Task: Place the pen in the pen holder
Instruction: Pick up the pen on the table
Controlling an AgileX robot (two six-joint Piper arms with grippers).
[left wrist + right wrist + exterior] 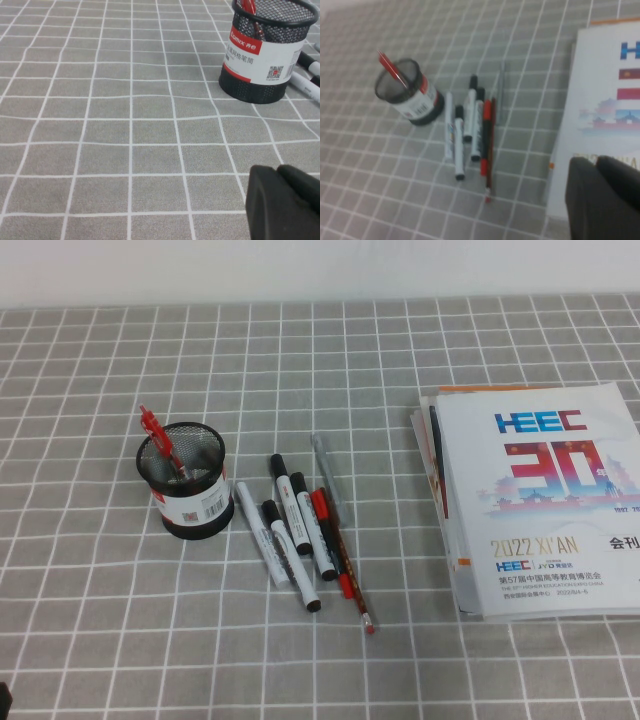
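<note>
The slim grey pen [325, 470] lies flat on the checked cloth, at the right edge of a cluster of markers; the right wrist view shows this pen [501, 92] too. The black mesh pen holder [185, 485] stands upright left of the cluster, with a red pen [155, 435] leaning in it. My left gripper [277, 170] is shut and empty, low over bare cloth a few squares from the pen holder [265, 50]. High up in front of the booklets, my right gripper [595, 162] is shut and empty, well away from the pen. Neither gripper shows in the high view.
White markers with black caps [290, 530], a red marker and a thin red pencil [345, 560] lie between holder and pen. A stack of booklets [540, 500] covers the right side of the table. Open cloth lies to the left and at the front.
</note>
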